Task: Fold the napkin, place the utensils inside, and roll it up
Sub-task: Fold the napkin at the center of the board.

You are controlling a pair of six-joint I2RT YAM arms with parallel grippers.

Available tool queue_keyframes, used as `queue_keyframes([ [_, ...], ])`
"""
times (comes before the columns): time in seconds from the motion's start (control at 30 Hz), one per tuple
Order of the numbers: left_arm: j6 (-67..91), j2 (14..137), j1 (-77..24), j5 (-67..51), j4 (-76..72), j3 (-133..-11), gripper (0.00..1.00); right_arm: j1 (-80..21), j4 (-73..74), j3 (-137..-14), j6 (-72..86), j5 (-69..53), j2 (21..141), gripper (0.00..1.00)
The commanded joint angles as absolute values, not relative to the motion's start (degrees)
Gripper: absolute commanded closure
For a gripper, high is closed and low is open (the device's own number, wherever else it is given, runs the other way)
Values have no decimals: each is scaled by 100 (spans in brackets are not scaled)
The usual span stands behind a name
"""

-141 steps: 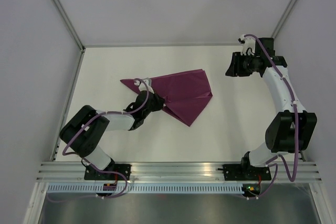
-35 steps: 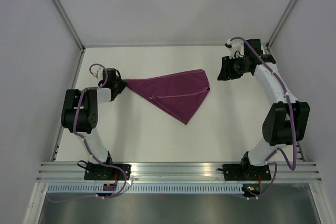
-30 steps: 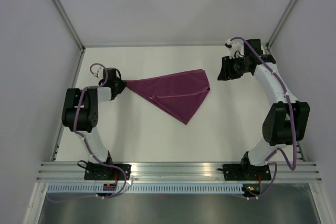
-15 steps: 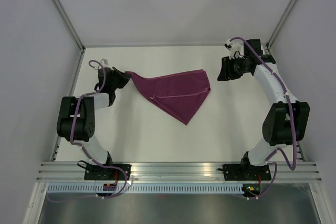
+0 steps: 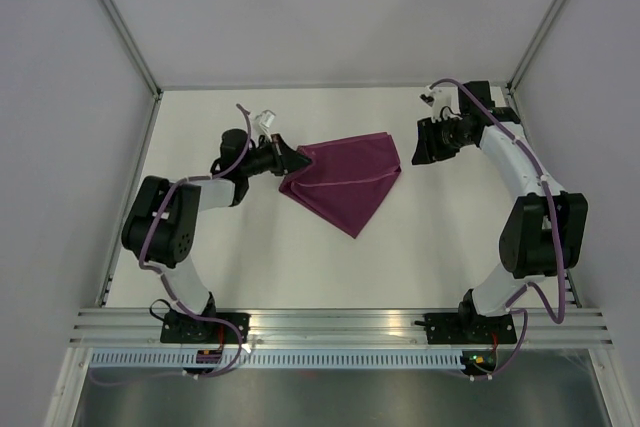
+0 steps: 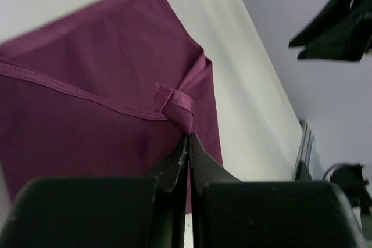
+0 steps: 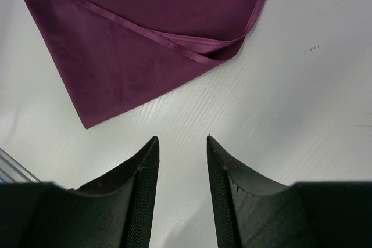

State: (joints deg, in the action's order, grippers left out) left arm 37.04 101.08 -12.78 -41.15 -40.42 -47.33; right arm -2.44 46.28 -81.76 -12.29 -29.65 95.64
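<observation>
Plum cloth, the napkin (image 5: 345,182), lay in a rough folded triangle on the far half of the table (image 5: 300,267), about midway between its side edges, with one point aimed at the near edge. My left gripper (image 6: 187,143) was clenched on a hemmed corner at the napkin's left side, holding it over the cloth beneath. My right gripper (image 7: 181,140) hung released and empty over bare table, just off the napkin's right corner. I judged the folding only partly done. The edges were uneven and I saw no utensils in any view, so loading and rolling remained. I could read no brand, label or writing anywhere.
</observation>
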Motion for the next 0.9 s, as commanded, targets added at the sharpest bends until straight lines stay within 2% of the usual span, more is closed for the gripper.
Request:
queue_keyframes([
  [0.0, 2796, 10265, -1686, -5044, -3851, -5009, 98, -281, 4755, -8104, -1380, -2945, 9317, 56],
  [0.2, 1952, 10397, -2205, -5115, -2717, -5194, 98, -360, 4843, -8042, -1424, -2883, 9229, 56],
  [0.5, 1073, 10441, -2698, -4457, -1364, -5326, 98, -501, 4834, -7945, -1459, -2769, 9246, 56],
  [0.87, 879, 10687, -3120, -3982, -1222, -5230, 98, -720, 4720, -7752, -1433, -2654, 9299, 56],
])
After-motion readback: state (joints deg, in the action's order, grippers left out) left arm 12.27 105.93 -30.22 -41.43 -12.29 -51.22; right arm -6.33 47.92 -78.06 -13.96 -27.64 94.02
